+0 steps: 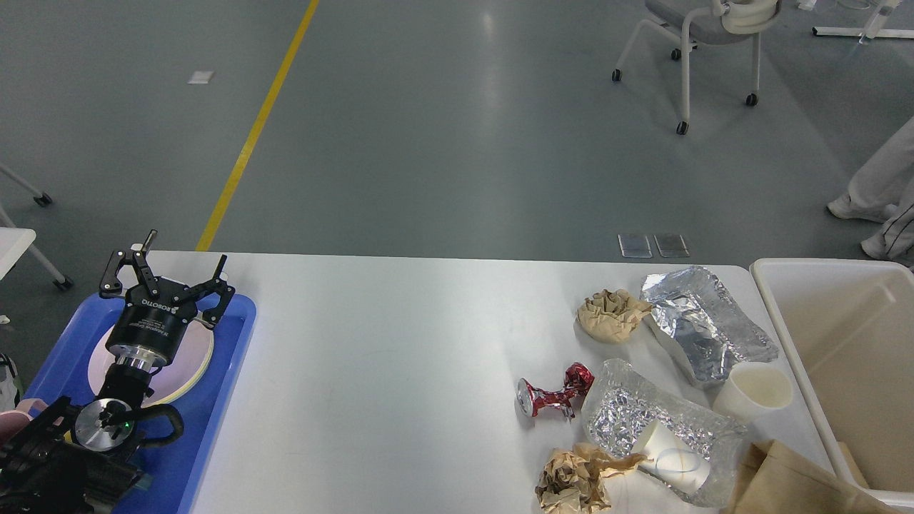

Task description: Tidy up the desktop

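The white desktop (400, 357) fills the lower half of the view. Litter lies at its right end: a crushed red can (553, 395), two crumpled brown paper balls (610, 313) (575, 480), two pieces of crumpled foil (703, 321) (643, 414), an upright white paper cup (755, 391), a cup lying on its side (668, 457) and a brown paper bag (792, 482). My left gripper (166, 275) is open and empty, over the far end of the blue tray (228, 371). My right gripper is out of view.
A white plate (189, 364) lies in the blue tray under my left arm. A cream-white bin (842, 357) stands at the table's right edge. A wheeled chair (703, 43) and a person's legs (882, 193) are on the floor beyond.
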Controlling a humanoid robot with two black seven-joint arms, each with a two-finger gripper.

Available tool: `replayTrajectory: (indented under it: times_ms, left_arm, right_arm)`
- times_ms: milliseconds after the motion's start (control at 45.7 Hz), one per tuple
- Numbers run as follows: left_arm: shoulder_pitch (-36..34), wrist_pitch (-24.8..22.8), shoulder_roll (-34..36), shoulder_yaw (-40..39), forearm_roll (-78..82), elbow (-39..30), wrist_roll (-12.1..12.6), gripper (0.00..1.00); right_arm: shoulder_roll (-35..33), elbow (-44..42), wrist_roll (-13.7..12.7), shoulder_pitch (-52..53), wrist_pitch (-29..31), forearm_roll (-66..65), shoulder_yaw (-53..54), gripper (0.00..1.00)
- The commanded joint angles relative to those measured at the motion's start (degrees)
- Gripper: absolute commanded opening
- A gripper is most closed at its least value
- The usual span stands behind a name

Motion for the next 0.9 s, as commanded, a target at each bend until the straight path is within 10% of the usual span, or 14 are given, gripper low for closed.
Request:
replayTrajectory:
  times_ms: [0,547,876]
  left_arm:
    - [0.00,0.00,0.00,0.00,0.00,0.00,0.00,0.98]
    - [0.00,0.00,0.00,0.00,0.00,0.00,0.00,0.98]
    - [0.00,0.00,0.00,0.00,0.00,0.00,0.00,0.98]
  right_arm:
    - [0.02,0.00,0.00,-0.50,-0.25,-0.33,-0.02,0.00]
    - [-10.69,1.59,0.00,3.45,1.50,-10.35,-1.17,0.00]
    - [-17.03,-5.35,-2.63,27.08,19.33,-13.43,-0.99,0.00]
